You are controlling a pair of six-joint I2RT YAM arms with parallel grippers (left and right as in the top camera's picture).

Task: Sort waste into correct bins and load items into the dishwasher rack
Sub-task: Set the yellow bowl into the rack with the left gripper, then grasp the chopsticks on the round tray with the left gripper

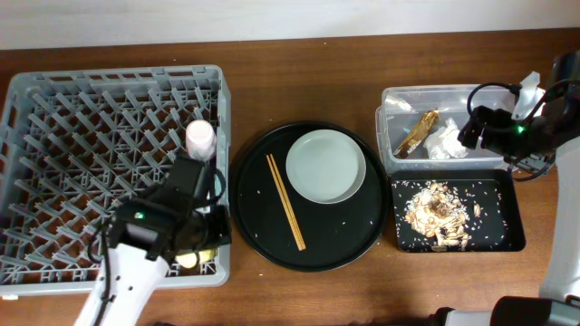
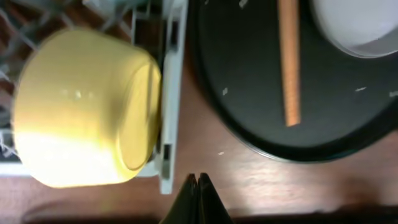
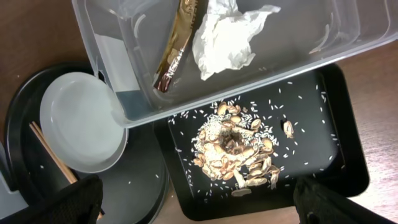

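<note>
On the bench (image 1: 299,81), the dishwasher rack (image 1: 54,118) fills the 9 o'clock side of the overhead view. A pink cup (image 1: 200,136) stands near the rack's 3 o'clock wall. The yellow bowl (image 2: 87,109) lies tipped on its side in the rack's 5 o'clock corner. The left end effector (image 2: 198,180) hangs above that corner, its fingers pressed together on nothing and clear of the bowl.

At the centre sits a round black tray (image 1: 263,226). It carries the plate (image 1: 326,166) at its 1 o'clock and the chopsticks (image 1: 285,201) slanting from 10 to 6 o'clock.

At 2 o'clock the clear tub (image 1: 394,104) holds the foil wrapper (image 1: 417,133) and the tissue (image 1: 444,142), side by side. Directly toward 6 o'clock from the tub, the black rectangular tray (image 1: 507,213) holds the food scraps (image 1: 435,215) in a heap. The right end effector (image 3: 198,202) hovers above these two bins with its fingers spread wide and empty.
</note>
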